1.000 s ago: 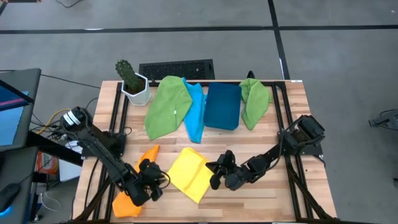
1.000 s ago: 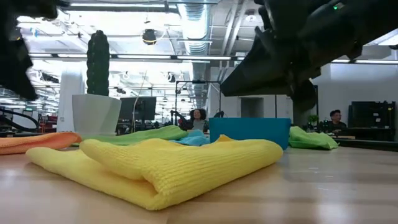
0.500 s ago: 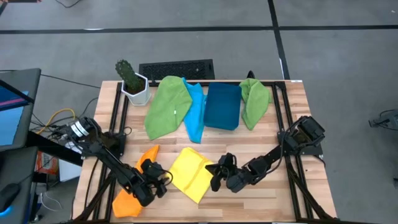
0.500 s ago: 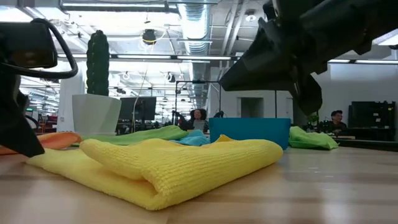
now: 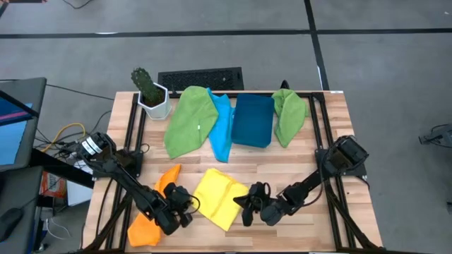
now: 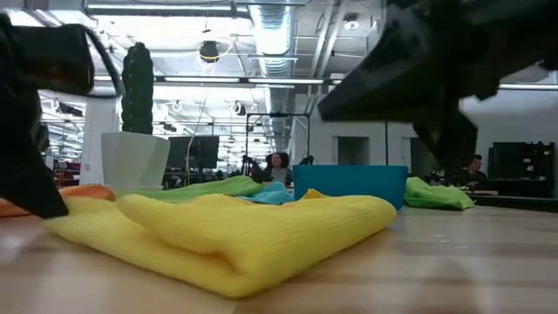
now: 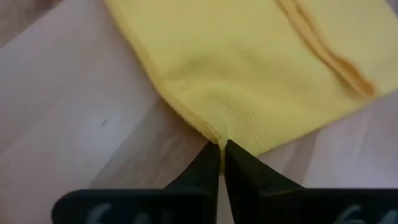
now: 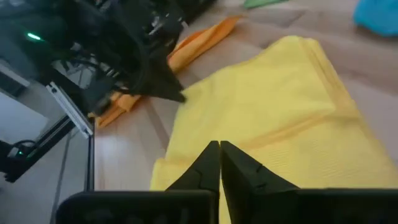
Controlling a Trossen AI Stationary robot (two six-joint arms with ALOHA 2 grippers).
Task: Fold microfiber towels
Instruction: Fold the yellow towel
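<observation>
Towels lie spread over the wooden surface (image 5: 311, 152). Near the front edge, the yellow towel (image 5: 215, 197) sits partly folded, one layer doubled over another, with both arms closing on it from opposite sides.

On its left side, the left hand (image 5: 185, 203) has its fingers pressed together, pinching the towel's edge; the left wrist view shows the two dark fingers (image 7: 239, 171) meeting right at the yellow hem. The orange towel (image 5: 150, 222) lies under and beside that arm, running from near the yellow towel toward the front left corner.

On the other side, the right hand (image 5: 244, 206) is at the yellow towel's right edge. In its own wrist view its fingers (image 8: 239, 165) stand pressed together over the yellow cloth; whether any cloth is caught between them I cannot tell.

Farther back, a large green towel (image 5: 191, 121) lies crumpled beside a light blue towel (image 5: 222, 127), which is just left of a dark blue bin (image 5: 254, 120). A smaller green towel (image 5: 289, 114) sits to the right of the bin. A potted cactus (image 5: 150, 92) stands at the back left corner, and a black keyboard (image 5: 201, 77) lies along the back edge.

From table height, the yellow towel fills the foreground as a thick fold, and people can be seen seated well off in the room behind.
</observation>
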